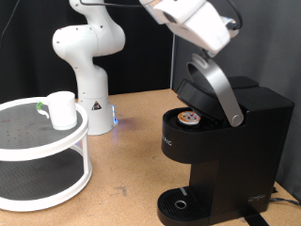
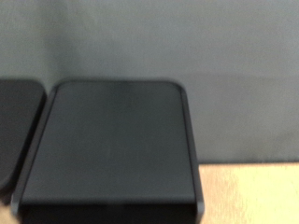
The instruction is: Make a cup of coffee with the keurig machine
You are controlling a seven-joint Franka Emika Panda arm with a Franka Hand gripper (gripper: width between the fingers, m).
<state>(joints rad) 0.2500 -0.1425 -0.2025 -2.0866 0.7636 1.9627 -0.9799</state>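
The black keurig machine [image 1: 226,141] stands at the exterior view's right with its grey curved lid handle [image 1: 218,87] raised and the brew head open. A small pod [image 1: 189,118] with an orange-speckled top sits in the open pod chamber. The round drip tray [image 1: 179,203] at its base is bare. The white cup [image 1: 61,109] with a pale green handle stands on the top shelf of a white round rack [image 1: 56,151] at the left. My arm's white hand [image 1: 193,24] hangs above the raised lid; its fingers do not show. The wrist view shows a dark flat-topped box [image 2: 112,140], blurred.
The white robot base [image 1: 89,61] stands at the back on the wooden table [image 1: 127,160], with a blue light at its foot. The rack has a lower shelf with a dark mat. A grey wall is behind.
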